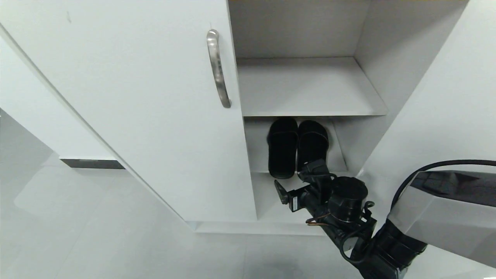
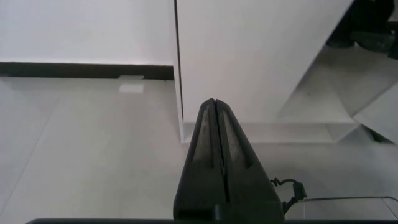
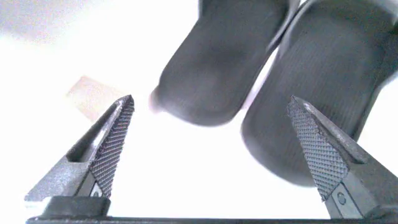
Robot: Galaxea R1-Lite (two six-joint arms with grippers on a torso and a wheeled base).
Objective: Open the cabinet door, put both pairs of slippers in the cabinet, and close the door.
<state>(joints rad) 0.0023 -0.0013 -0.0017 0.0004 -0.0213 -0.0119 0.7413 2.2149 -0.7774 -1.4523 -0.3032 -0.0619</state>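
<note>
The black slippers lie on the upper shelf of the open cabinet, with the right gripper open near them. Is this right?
Not quite. The head view shows the slippers on the lower shelf, not the upper shelf. The cabinet is open, and the right gripper is near them with open jaws.

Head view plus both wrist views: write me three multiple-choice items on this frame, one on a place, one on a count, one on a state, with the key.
1. Where at the cabinet do the slippers lie? A on the shelf just under the upper shelf; B on the upper shelf; C outside it.
2. How many slippers are in the cabinet? A one; B two; C four.
3. How is the right end effector? A shut on a slipper; B shut, empty; C open, empty.
Key: 1 A, they sit side by side beneath the upper shelf. 2 B, one black pair. 3 C, its fingers stand wide apart, gripping nothing.
</note>
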